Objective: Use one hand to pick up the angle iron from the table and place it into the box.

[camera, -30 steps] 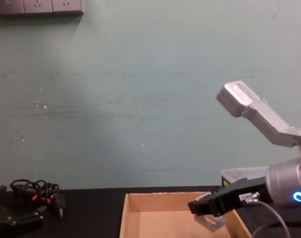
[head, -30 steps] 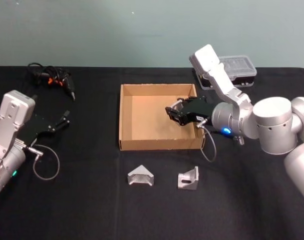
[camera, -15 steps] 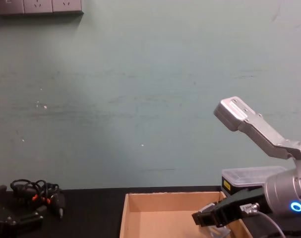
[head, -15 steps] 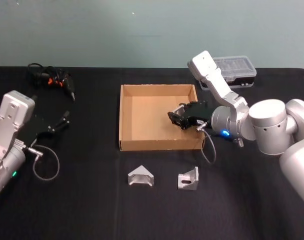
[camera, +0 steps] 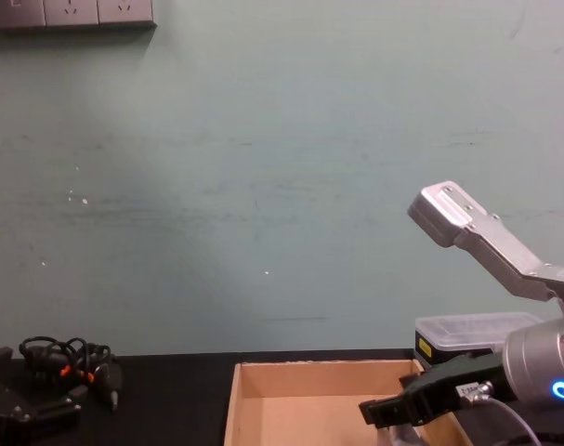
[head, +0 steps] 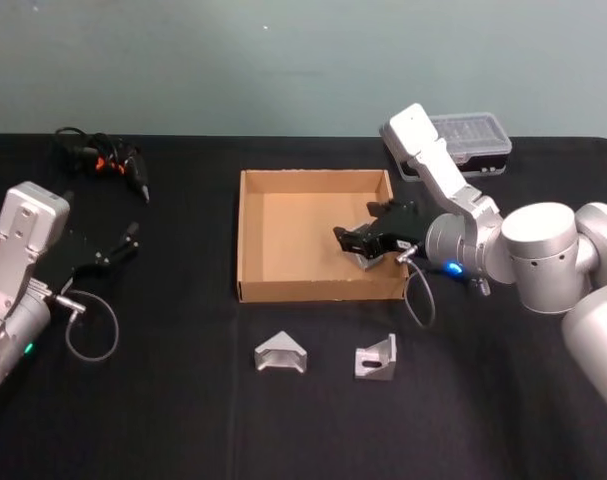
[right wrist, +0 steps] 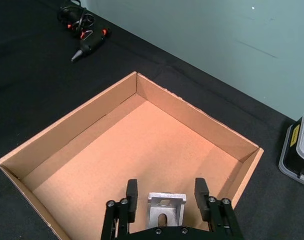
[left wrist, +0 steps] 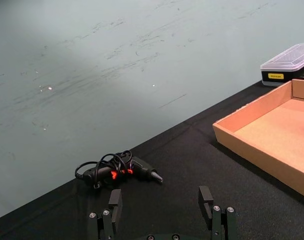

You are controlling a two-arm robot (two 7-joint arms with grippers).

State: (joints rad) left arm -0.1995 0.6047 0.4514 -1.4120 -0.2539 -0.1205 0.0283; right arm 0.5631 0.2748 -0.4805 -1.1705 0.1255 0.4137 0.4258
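The tan cardboard box [head: 241,230] sits mid-table on the black table [head: 183,410]. My right gripper [head: 361,240] reaches down into its right front corner. In the right wrist view a silver angle iron [right wrist: 166,212] rests on the box [right wrist: 192,117] floor between the fingers of the right gripper [right wrist: 166,189], which stand open with a gap on each side. The same angle iron [head: 369,257] shows under the claw from the head view. Two more angle irons [head: 281,352] [head: 376,357] lie on the table in front of the box. My left gripper [head: 123,245] is parked open at the left.
A black tool with a coiled cable [head: 108,158] lies at the back left. A black case with a clear lid [head: 463,140] stands behind the box's right corner. The right arm's cable [head: 418,295] hangs over the box's front right corner.
The right gripper has come down into the box with the angle iron and its fingers have parted from it. The left arm has not moved.
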